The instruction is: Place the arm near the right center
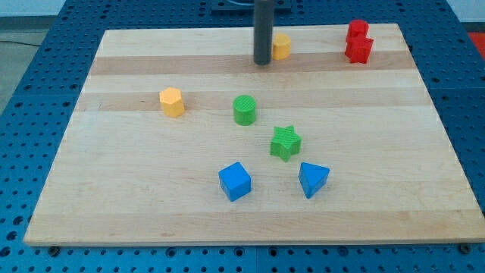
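Note:
My tip (263,62) rests on the wooden board (394,144) near the view's top middle. A yellow block (281,46) sits just to its right, partly hidden behind the rod. Two red blocks (358,42) stand together at the top right. A yellow hexagonal block (172,101) lies at the left middle. A green cylinder (245,110) sits below my tip near the centre. A green star (286,142) lies lower right of it. A blue cube (235,181) and a blue triangular block (312,179) sit toward the bottom.
The board lies on a blue perforated table (30,98) that shows on all sides.

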Action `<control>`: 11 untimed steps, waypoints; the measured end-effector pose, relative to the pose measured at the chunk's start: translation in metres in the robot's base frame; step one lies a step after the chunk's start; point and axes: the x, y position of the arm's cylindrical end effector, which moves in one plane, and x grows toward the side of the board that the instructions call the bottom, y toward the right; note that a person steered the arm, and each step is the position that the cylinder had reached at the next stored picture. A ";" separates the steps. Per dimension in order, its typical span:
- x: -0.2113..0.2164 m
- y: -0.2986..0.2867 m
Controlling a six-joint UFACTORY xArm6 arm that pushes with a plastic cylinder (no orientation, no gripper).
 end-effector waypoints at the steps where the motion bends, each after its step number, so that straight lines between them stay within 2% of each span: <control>1: -0.022 0.054; 2: -0.024 0.130; 4: 0.076 -0.056; 5: 0.147 -0.116; 6: 0.148 -0.165; 7: 0.099 -0.147; 8: 0.077 -0.082; 9: 0.044 -0.057; 11: 0.037 -0.132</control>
